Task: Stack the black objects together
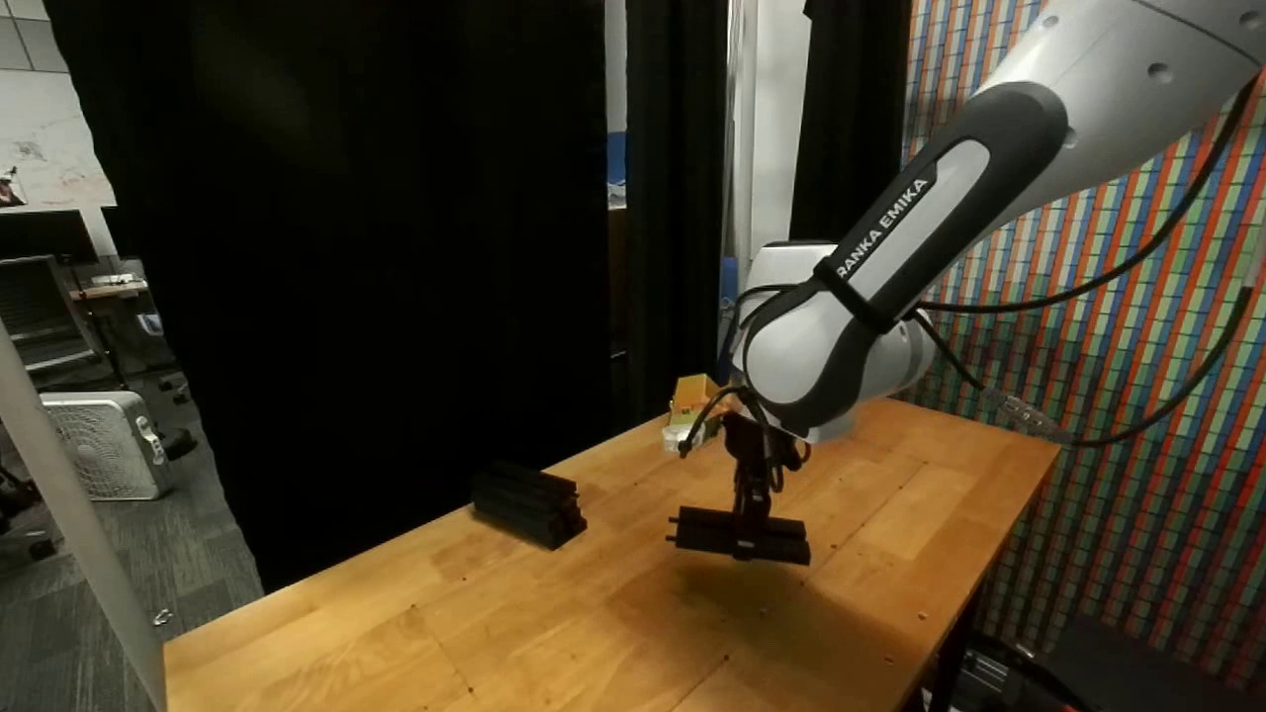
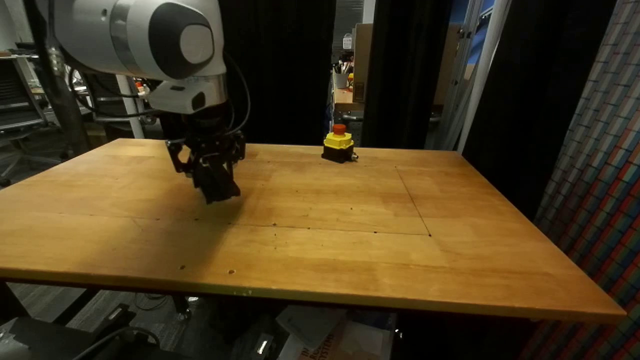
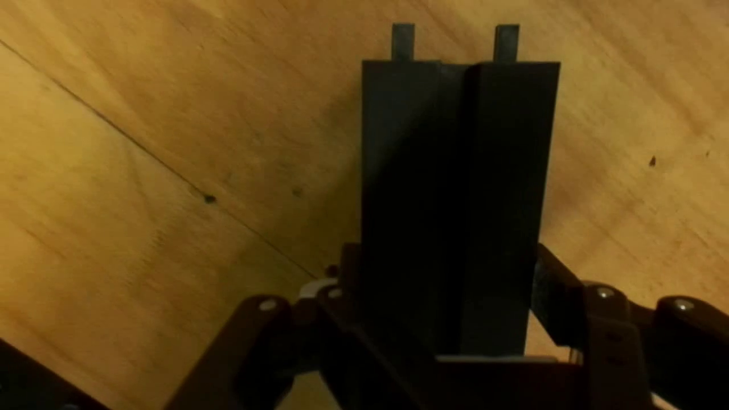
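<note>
One of the black objects (image 3: 501, 148), long and flat with a groove down its length and two small prongs at its far end, fills the wrist view's middle. My gripper (image 3: 447, 273) is shut on it, a finger against each long side. In both exterior views the held black object (image 1: 704, 534) hangs above the tabletop, its shadow falling below it. Several other black objects (image 1: 529, 504) lie together in a dark pile by the table's curtain-side edge; their dark surfaces blur together, so single pieces are hard to separate. That pile does not show in an exterior view where the held object (image 2: 217, 185) appears.
A wooden table (image 1: 475, 613) carries everything. On it stands a yellow-and-black emergency stop (image 2: 339, 142) with a red button, near the far edge. A yellow item (image 1: 692, 396) sits behind the gripper. Black curtains (image 1: 376, 247) hang along one table edge.
</note>
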`<state>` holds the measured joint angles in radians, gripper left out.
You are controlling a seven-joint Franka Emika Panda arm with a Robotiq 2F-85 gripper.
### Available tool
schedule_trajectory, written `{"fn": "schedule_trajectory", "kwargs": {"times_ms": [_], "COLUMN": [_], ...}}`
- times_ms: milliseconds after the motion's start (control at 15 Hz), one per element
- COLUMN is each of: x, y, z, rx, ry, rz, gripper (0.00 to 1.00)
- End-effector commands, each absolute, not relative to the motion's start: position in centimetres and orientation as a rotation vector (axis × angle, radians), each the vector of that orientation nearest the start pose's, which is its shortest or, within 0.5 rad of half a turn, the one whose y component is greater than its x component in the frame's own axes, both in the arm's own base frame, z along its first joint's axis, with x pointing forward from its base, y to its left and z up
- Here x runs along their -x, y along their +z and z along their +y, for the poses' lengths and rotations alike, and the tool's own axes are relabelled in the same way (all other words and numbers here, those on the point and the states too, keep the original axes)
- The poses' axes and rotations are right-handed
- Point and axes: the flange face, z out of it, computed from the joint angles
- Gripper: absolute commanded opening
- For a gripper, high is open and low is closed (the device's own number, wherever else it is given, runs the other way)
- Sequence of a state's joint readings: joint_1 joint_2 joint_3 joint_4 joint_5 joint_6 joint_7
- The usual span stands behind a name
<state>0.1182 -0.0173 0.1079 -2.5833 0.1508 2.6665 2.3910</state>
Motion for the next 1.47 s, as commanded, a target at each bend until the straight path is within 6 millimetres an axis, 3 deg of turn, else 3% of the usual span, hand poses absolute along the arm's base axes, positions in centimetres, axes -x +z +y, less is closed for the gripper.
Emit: {"fn": "schedule_trajectory", "kwargs": {"times_ms": [0,333,600,1400], "x": [-45.2,-48.4,-52.0,-64.9], "y": [31.2,34.6,36.5,34.8], "z": [13.7,17.7,19.6,23.8], "rx": [1.272,1.32,1.27,1.081], "ry": [0.102,0.103,0.096,0.013], "rz": [2.703,2.67,2.678,2.687], "gripper": [0.46,0.46,0.46,0.46]}}
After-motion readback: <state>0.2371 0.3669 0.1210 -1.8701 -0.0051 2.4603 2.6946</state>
